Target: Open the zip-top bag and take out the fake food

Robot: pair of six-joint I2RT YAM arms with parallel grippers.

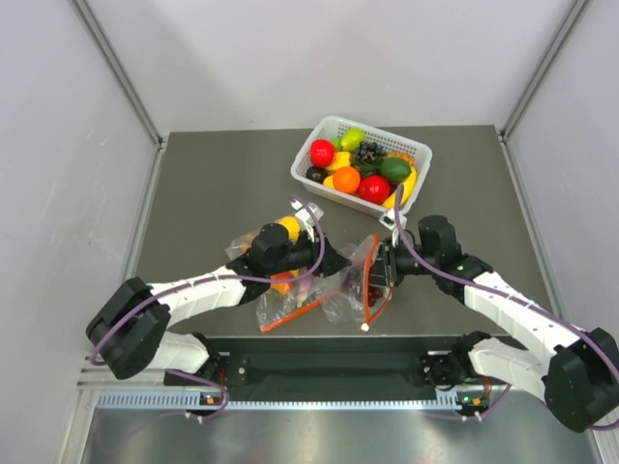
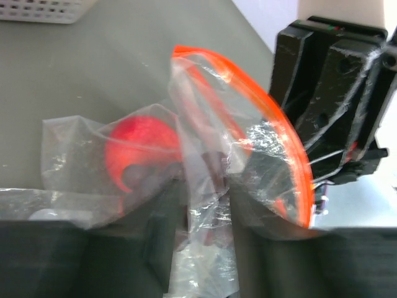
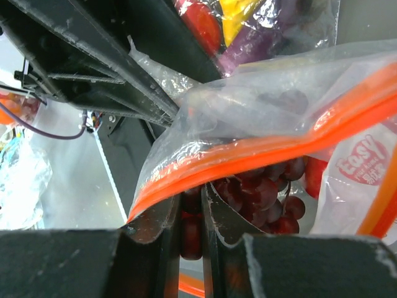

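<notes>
Grips with the right pincer (image 3: 192, 214), jaws nearly together, the lip of the crinkly clear plastic zip-top bag (image 3: 260, 118), right at its thin orange-red zip strip (image 3: 248, 158). Pinches with the left pincer (image 2: 208, 205), jaws close but not fully together, a fold of the opposite wall, as far as can be judged. Holds the bag in this way between both pincers, mouth spread.

Just behind the right jaws, inside the film: one dark purple glossy plastic grape bunch (image 3: 260, 186). Beyond the left jaws: one red round plastic fruit (image 2: 139, 152), probably the apple. Cannot see any other piece through the folds.

As a judgement: very light, soft, slippery film, easy to lose from the grip, so better taken at the stiffer strip. Hard, smooth, light fruits, likely to roll.

On the near side of the left pincer: one second clear bag (image 1: 276, 307) with yellow and purple pieces. Well beyond both pincers: one white plastic lattice basket (image 1: 387, 132) of fruits, too crowded to count surely. In all: two bags, one basket.
</notes>
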